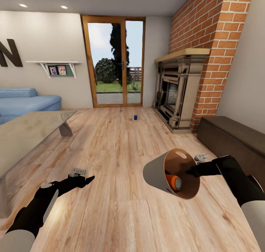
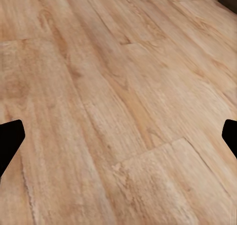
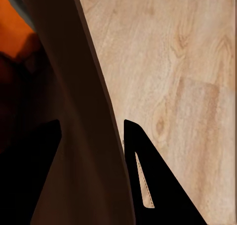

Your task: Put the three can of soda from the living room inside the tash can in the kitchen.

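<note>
The right gripper [image 1: 192,171] has its two fingers pinched on the rim of the tash can [image 1: 156,174], one finger inside the wall and one outside, as the right wrist view shows [image 3: 94,151]. The bin hangs in the air, tipped far over on its side, with its wide mouth facing the robot. An orange can of soda [image 1: 176,182] lies inside, close to the mouth and just below the fingers. That is the risk: the bin leans so far that the orange can could roll out if the arm tips it more or shakes. The pinch is only on the thin rim, so the bin could also slip or swing. The left gripper [image 1: 88,178] holds nothing and hangs low over the wood floor [image 1: 121,152]; in the left wrist view its finger tips [image 2: 10,136] sit wide apart. A dark blue can of soda [image 1: 135,117] stands on the floor far ahead, well apart from both grippers, near the fireplace [image 1: 176,97] and the glass door [image 1: 114,60]. The blue sofa [image 1: 25,101] is off to the left.
</note>
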Motion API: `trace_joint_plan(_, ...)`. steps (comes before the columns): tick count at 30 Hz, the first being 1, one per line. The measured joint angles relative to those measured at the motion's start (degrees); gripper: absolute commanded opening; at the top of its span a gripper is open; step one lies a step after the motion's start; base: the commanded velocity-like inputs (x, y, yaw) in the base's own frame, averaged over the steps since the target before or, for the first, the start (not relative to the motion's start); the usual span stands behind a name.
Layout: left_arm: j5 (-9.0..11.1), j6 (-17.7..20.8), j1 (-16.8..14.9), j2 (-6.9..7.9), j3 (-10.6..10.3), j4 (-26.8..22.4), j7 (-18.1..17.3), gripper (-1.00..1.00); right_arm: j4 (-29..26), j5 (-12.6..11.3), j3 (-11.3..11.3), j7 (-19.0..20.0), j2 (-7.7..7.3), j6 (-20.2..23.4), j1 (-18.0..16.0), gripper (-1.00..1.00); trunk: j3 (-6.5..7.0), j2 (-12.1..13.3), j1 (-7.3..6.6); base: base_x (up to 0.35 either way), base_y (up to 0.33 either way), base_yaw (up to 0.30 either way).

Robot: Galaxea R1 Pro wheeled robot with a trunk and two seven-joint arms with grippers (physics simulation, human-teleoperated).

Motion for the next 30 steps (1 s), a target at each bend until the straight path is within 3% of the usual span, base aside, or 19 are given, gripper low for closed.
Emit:
trace_joint_plan(8,-0.1,0.2,0.0,0.0,0.0,0.0,0.1,1.0,0.4,0.0,-0.5,-0.3,0.14,0.0,0.0,-1.0,0.0,0.0,0.0,0.306,0.0,0.0)
trace_joint_plan(14,-0.2,0.3,0.0,0.0,0.0,-0.1,0.1,1.0,1.2,0.3,-3.9,-0.4,0.35,-2.0,0.0,-1.0,0.0,0.0,0.0,0.322,0.0,0.0)
trace_joint_plan(30,-0.2,0.4,0.0,0.0,0.1,0.0,0.2,1.0,1.8,0.1,-4.2,-0.3,0.42,-2.3,0.0,-1.0,0.0,0.0,0.0,0.312,0.0,0.0)
